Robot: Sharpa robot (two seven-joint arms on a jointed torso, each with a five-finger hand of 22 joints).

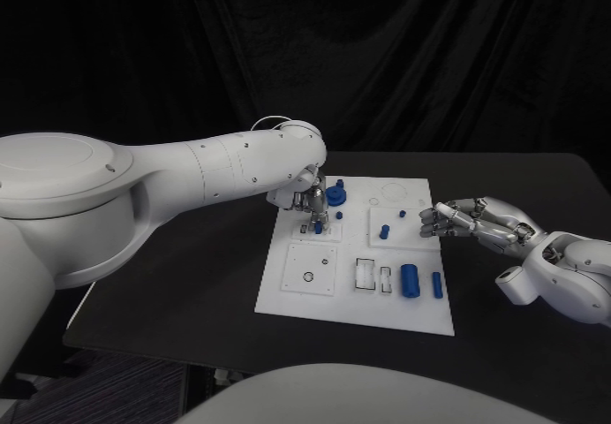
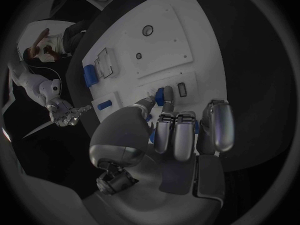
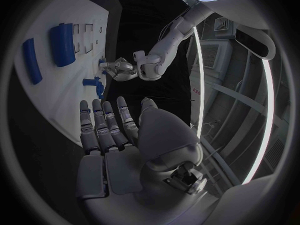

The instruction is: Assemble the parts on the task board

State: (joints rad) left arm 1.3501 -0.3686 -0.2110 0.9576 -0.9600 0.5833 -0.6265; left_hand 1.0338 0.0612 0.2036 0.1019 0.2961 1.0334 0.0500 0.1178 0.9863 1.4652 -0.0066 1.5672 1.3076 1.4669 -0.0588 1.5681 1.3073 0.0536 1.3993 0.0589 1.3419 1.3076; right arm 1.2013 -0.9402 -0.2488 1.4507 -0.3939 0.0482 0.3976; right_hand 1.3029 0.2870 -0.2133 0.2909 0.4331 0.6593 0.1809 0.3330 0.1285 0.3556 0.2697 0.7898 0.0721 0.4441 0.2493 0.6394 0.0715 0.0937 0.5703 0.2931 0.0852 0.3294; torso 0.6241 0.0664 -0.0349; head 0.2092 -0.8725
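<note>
The left hand [image 1: 307, 200] hung over the task board [image 1: 297, 296] near its twelve o'clock end, fingers pinched on a small blue part [image 2: 167, 96] held at the board's face, with other parts lying toward four o'clock. If the fingers eased off before the part seated, it would likely tip or skid. The right hand [image 1: 471, 221] waited at three o'clock just off the board's edge, fingers apart and empty — the black table [image 1: 178, 291] sat under a dark curtain.

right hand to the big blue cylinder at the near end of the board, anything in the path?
Nothing visible. The right hand hovers open at the board's right edge, and the big blue cylinder lies nearer the robot on the task board, with the slim blue pin on one side of it and the clear holders on the other.
</note>
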